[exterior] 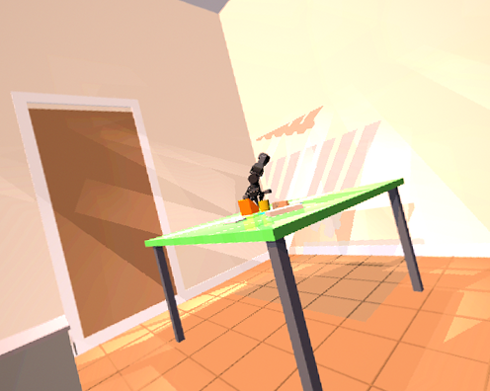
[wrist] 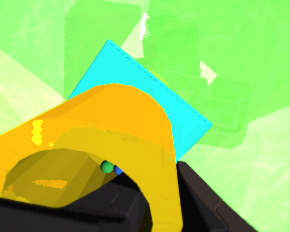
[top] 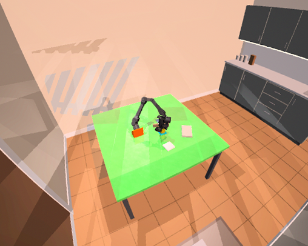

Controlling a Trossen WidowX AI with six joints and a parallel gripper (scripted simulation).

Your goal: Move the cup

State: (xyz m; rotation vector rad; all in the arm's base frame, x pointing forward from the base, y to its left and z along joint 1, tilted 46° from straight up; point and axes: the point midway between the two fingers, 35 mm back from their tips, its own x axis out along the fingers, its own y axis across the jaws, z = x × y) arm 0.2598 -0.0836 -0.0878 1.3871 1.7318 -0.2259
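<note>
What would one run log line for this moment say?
gripper: shut on cup | cup: yellow, over cyan pad | marbles: inside cup | release: not yet done

My cup (wrist: 125, 125) looks like smooth yellow plastic with a slight sheen. The marbles (wrist: 107, 167) inside gleam glossy. The cyan pad (wrist: 165, 102) reads flat and matt. My desk (top: 143, 163) shines a polished green, and my fingers look matt black.

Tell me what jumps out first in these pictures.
The bright green table in the middle of the tiled kitchen floor stands out most. On it, the gripper is shut on a yellow cup with marbles inside, over a cyan pad.
</note>
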